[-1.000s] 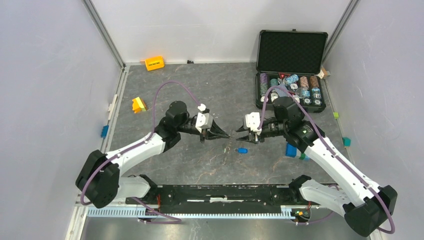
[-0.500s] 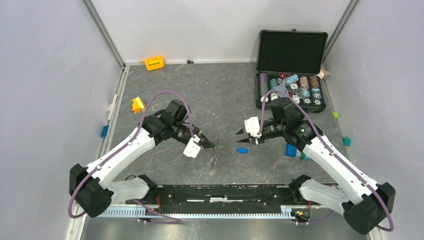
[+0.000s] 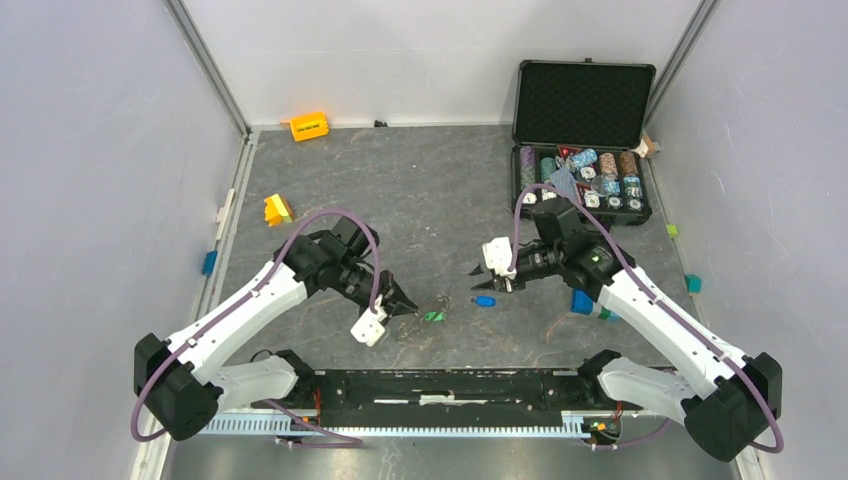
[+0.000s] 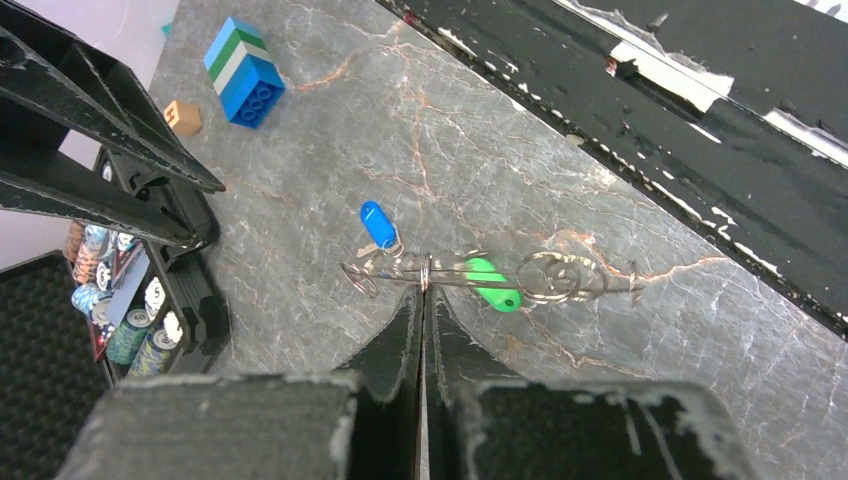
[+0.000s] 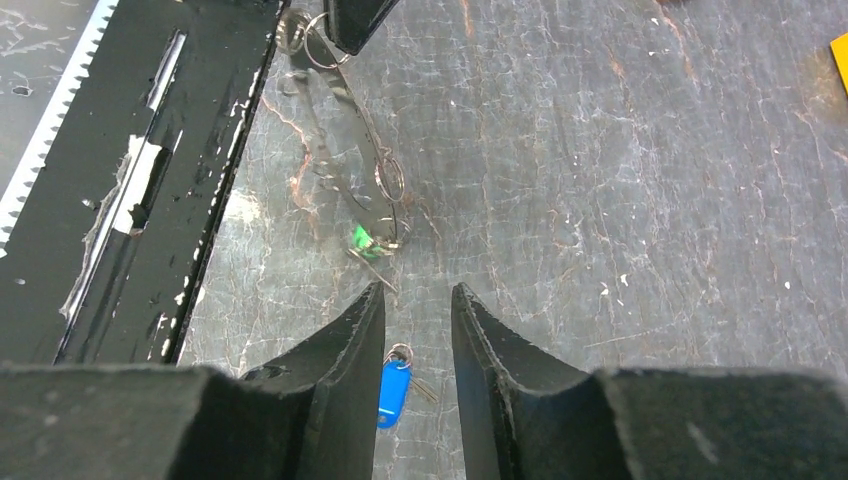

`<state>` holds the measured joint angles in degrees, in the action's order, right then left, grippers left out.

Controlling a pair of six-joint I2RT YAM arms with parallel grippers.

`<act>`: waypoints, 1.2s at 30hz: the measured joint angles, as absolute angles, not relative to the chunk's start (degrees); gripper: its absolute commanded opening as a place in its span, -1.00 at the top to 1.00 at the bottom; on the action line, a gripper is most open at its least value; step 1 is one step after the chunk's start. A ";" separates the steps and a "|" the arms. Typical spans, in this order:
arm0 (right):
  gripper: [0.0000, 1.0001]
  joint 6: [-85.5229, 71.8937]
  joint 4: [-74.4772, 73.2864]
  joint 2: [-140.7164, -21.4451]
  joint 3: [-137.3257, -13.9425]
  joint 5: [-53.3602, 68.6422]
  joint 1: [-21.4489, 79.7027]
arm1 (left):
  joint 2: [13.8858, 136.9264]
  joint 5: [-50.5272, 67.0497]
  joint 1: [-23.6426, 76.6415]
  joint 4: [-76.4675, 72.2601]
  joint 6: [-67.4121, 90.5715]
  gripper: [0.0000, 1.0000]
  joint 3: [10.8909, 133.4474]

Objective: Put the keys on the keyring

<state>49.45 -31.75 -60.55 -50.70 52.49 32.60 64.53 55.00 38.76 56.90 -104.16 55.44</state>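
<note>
My left gripper (image 3: 405, 303) (image 4: 424, 294) is shut on the keyring (image 4: 560, 277), a thin dark-grey ring seen edge-on, held well above the table. The right wrist view shows the ring (image 5: 360, 120) hanging slanted from the left fingers. The green key (image 3: 432, 316) (image 4: 492, 284) (image 5: 362, 240) sits at the ring's lower end; I cannot tell if it is threaded on. The blue key (image 3: 484, 300) (image 4: 378, 222) lies flat on the table. My right gripper (image 3: 478, 277) (image 5: 417, 290) is open, hovering over the blue key (image 5: 392, 392), which shows between its fingers.
An open black case (image 3: 640, 212) of poker chips stands at the back right. A blue-green block (image 3: 583, 300) (image 4: 243, 72) lies by the right arm. Orange (image 3: 309, 126) and yellow (image 3: 277, 209) blocks lie back left. The black base rail (image 3: 440, 385) runs along the near edge.
My left arm has swung toward the near edge and turned its wrist, carrying the keyring and green key down and left. My right gripper has shifted slightly over the blue key.
</note>
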 measured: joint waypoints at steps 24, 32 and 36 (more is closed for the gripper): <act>0.41 40.82 -20.25 -61.87 -49.63 51.18 40.05 | 70.67 56.21 38.76 41.41 -76.69 0.96 58.65; 0.41 37.45 -16.82 -62.33 -48.36 48.84 40.62 | 70.74 57.14 38.76 32.99 -65.14 0.95 58.63; 0.42 36.23 -15.88 -62.98 -48.36 47.68 40.77 | 70.74 57.30 38.76 31.00 -62.54 0.95 58.39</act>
<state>36.23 -15.88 -62.98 -48.36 47.68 40.77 70.74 57.30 38.76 31.00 -62.54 58.39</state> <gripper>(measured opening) 0.294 0.032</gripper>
